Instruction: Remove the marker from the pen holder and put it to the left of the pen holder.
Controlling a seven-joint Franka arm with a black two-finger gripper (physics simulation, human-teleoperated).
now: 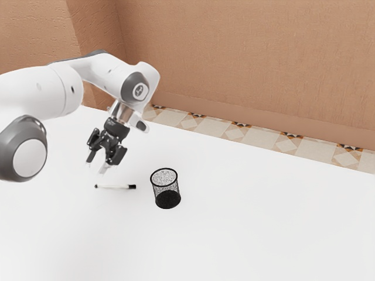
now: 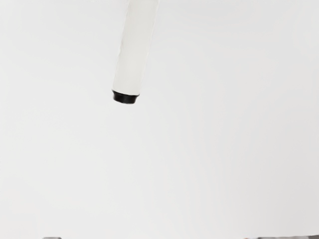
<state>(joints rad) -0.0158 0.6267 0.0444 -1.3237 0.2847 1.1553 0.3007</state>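
White marker, both views, pen holder, exterior

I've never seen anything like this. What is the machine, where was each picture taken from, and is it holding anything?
The big white jointed thing is a robot arm, drawn by a computer simulation. At its tip is a black end effector with two fingers, which stand apart with nothing between them, so it is holding nothing.

The exterior view is taken from the arm's side. The white table bears a black mesh pen holder, standing upright, and a white marker with black ends, lying beside it.

The wrist view comes from a camera on the arm's hand and shows part of that marker close up.
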